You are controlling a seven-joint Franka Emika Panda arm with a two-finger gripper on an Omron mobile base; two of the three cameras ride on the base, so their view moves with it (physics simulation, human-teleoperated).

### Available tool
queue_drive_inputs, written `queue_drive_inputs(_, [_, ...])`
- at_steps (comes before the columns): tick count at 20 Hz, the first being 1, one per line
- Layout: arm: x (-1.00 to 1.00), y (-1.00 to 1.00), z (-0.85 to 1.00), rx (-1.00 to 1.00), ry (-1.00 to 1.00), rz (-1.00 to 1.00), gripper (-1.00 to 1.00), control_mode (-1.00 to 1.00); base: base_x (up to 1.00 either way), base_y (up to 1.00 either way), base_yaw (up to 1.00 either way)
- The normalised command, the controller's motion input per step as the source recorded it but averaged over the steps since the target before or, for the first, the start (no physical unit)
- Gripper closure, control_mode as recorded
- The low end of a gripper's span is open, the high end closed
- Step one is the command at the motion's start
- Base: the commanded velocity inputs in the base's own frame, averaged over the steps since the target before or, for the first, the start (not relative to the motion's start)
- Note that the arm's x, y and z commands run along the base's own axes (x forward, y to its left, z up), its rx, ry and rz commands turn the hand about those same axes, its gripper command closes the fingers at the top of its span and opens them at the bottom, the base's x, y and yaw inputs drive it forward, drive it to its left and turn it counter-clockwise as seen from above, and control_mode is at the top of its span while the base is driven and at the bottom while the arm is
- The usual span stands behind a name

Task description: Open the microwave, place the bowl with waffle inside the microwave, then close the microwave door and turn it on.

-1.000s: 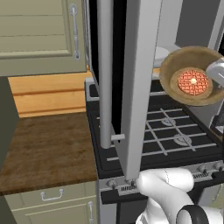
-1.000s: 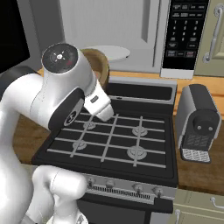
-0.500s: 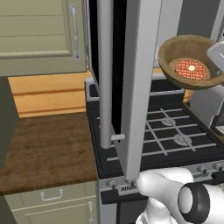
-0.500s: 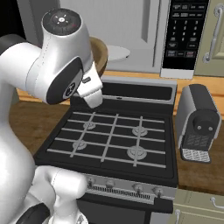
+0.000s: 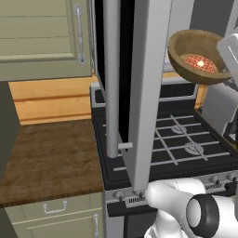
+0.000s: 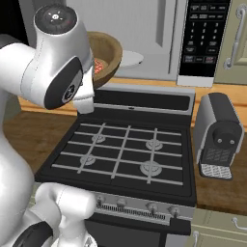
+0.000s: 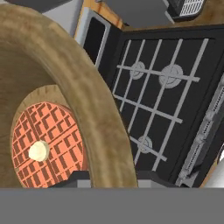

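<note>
The microwave door [image 5: 139, 88] stands open, and the bowl [image 5: 195, 56] with the waffle [image 5: 201, 63] is lifted above the stove [image 6: 125, 149] (not yet inside); placing, closing and starting remain. The arm [image 6: 53, 62] is raised high, its gripper [image 7: 109, 177] clamped on the bowl's rim, the microwave [image 6: 144, 34] cavity at about one o'clock of the bowl in the right base view.

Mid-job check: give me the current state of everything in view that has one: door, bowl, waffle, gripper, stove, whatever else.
microwave door: swung wide open.
microwave: open, turntable bare.
bowl: lifted above the stove, tilted, outside the microwave.
waffle: lying inside the bowl.
gripper: shut on the bowl's rim.
stove: burners bare, no flame visible.
coffee machine: standing upright on the counter beside the stove.
</note>
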Motion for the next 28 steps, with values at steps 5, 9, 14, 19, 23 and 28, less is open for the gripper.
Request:
queue_drive_inputs(5, [0.52, 0.34, 0.02, 0.06, 0.0, -0.1, 1.0, -1.0, 0.0, 0.0, 0.0])
queue_drive_inputs(9, [0.69, 0.13, 0.0, 0.01, 0.0, 0.0, 1.0, -1.0, 0.0, 0.0, 0.0])
queue_drive_inputs(14, [0.67, 0.0, 0.03, 0.04, 0.02, 0.04, 1.0, -1.0, 0.0, 0.0, 0.0])
queue_drive_inputs(19, [0.66, 0.0, 0.08, 0.0, 0.08, 0.0, 1.0, -1.0, 0.0, 0.0, 0.0])
queue_drive_inputs(23, [0.8, 0.0, 0.11, 0.0, 0.16, 0.0, 1.0, -1.0, 0.0, 0.0, 0.0])
queue_drive_inputs(28, [0.93, 0.0, 0.0, 0.0, 0.15, 0.0, 1.0, -1.0, 0.0, 0.0, 0.0])
